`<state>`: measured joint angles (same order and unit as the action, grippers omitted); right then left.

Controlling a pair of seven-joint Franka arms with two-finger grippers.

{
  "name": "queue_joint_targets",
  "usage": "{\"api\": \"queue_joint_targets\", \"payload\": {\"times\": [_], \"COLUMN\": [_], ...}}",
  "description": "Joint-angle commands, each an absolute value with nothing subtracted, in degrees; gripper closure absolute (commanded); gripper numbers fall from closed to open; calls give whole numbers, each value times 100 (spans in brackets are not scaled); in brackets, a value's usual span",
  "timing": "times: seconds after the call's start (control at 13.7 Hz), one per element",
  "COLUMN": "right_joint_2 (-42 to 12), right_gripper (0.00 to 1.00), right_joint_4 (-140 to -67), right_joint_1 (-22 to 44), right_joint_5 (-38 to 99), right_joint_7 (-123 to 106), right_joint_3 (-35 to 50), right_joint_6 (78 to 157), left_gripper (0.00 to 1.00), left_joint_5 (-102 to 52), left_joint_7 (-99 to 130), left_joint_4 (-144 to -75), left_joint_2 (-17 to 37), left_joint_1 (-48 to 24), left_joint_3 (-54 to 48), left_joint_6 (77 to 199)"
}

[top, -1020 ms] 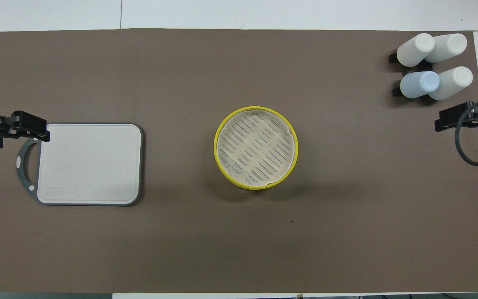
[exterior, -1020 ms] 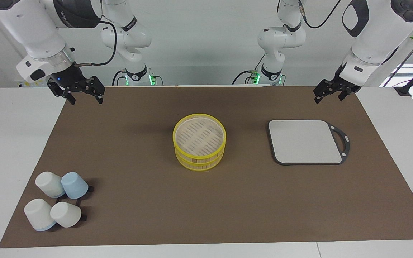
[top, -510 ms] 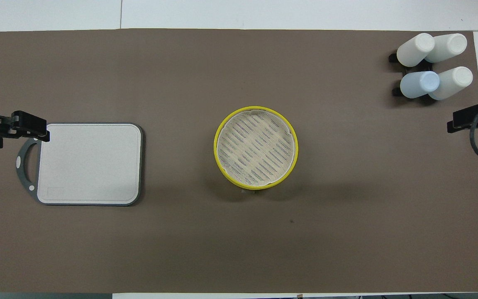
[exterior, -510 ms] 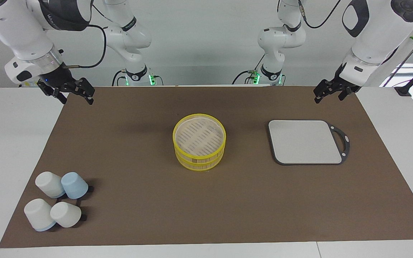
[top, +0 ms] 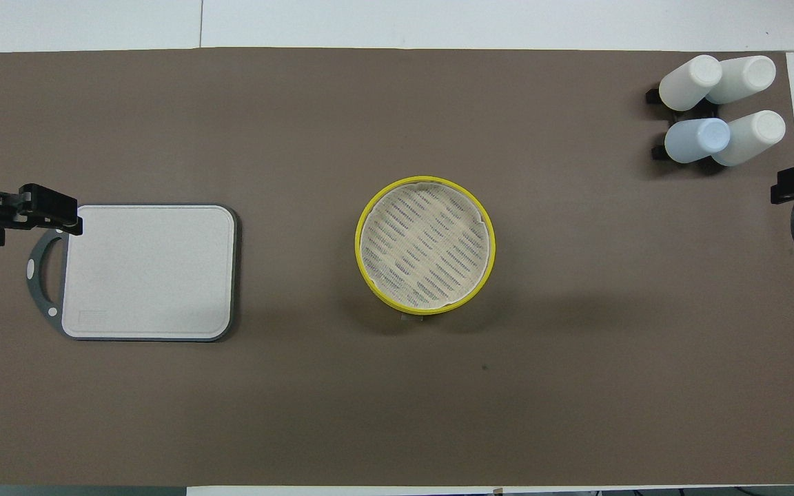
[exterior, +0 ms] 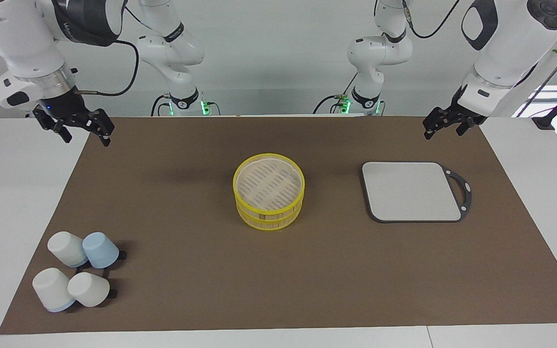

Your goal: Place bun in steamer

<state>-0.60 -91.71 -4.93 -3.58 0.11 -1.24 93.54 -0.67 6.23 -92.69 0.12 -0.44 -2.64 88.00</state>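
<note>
The round bamboo steamer [exterior: 269, 197] with yellow rims stands in the middle of the brown mat; it also shows in the overhead view [top: 425, 244]. Only its pale slatted floor shows in the top tier. No bun shows in either view. My right gripper [exterior: 86, 137] is open and empty, up in the air over the mat's edge at the right arm's end. My left gripper [exterior: 444, 130] is open and empty, up over the mat's corner at the left arm's end, near the board's handle.
A grey board with a dark rim and handle [exterior: 411, 191] lies on the mat toward the left arm's end. Several upturned cups, white and pale blue [exterior: 78, 275], sit at the mat's corner at the right arm's end, farther from the robots than the steamer.
My right gripper has moved away from the steamer toward the right arm's end of the table, staying open and empty. The left arm has not moved.
</note>
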Motion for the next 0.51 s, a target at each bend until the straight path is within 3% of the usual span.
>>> {"api": "queue_joint_targets", "payload": {"times": [0.0,0.44], "right_joint_2": [-9,0], "right_gripper": [0,0], "right_joint_4": [-9246,-9246], "right_joint_1": [-589,-589], "right_joint_5": [-431,-413], "right_joint_7": [-44,-88], "right_joint_3": [-53,-53], "right_joint_6": [9457,9457], "left_gripper": [0,0], "left_joint_5": [-9,-9], "left_joint_7": [589,589], "left_joint_4": [-9448,-9448], "left_joint_2": [-149,-149], "left_joint_1": [0,0], "left_joint_3": [-290,-290], "left_joint_6": [8903,8903]}}
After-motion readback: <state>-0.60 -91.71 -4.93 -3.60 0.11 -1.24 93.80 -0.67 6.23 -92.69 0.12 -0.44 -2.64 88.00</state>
